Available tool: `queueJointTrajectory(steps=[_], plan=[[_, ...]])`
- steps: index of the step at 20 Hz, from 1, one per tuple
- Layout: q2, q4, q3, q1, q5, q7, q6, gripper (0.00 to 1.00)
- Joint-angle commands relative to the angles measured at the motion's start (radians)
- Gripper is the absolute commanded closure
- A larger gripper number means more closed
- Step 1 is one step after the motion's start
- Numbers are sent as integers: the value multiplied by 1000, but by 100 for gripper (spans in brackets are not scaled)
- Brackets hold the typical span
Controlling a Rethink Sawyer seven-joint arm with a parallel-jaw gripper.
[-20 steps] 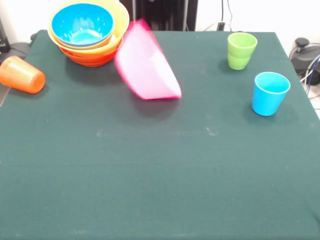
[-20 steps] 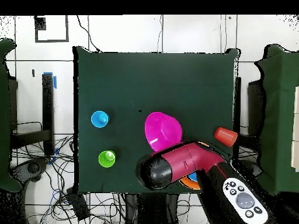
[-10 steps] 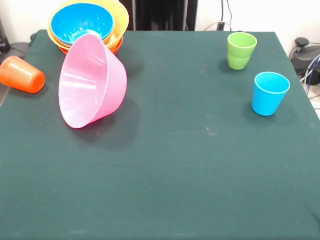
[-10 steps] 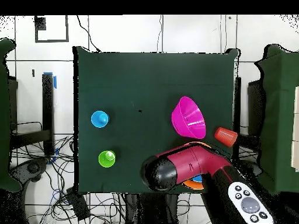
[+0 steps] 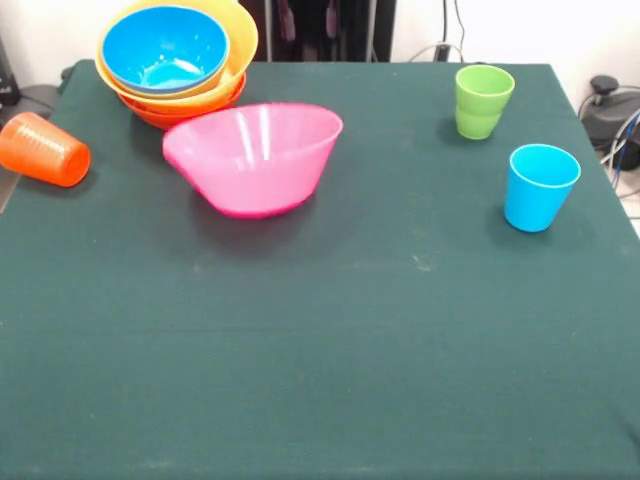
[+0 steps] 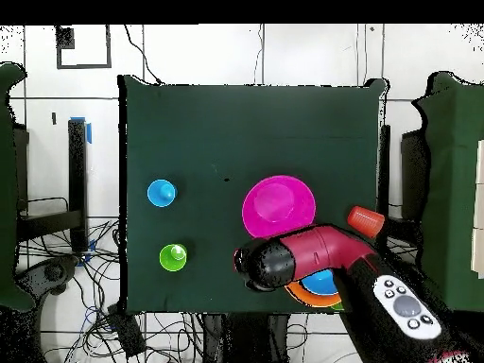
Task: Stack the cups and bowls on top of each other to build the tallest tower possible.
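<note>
Bowls sit nested at the table's [image 5: 330, 380] eleven o'clock corner, blue bowl [image 5: 165, 48] innermost; the pink bowl [image 5: 253, 156] stands just beside them, rim up. Orange cup [image 5: 43, 149] lies toppled at nine; green cup [image 5: 482, 100] and blue cup [image 5: 540, 186] stand near two. Red arm [image 6: 312, 255] overhangs the stack; its claw is open.

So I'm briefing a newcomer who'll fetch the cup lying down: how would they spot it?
Start from the green table in the front view and go to the nested bowls at its far left corner. Just left of them, at the edge, is the orange cup: the only cup on its side, while the green and blue ones stand upright.
</note>
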Motion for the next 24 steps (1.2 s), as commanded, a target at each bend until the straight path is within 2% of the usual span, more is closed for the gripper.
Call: queueJointTrajectory(steps=[1, 6, 8, 11, 14, 19, 22, 24], plan=[[272, -214, -114, 90, -132, 80, -172, 0], [296, -310, -269, 261, -223, 251, -273, 0], [327, -341, -307, 297, -218, 261, -307, 0], [345, -359, -332, 321, -187, 235, -328, 0], [323, -334, -364, 338, -164, 220, -351, 0], [333, -320, -424, 374, -117, 251, -416, 0], [334, -319, -415, 362, -90, 217, -404, 0], [288, -293, -368, 321, -37, 157, -339, 0]])
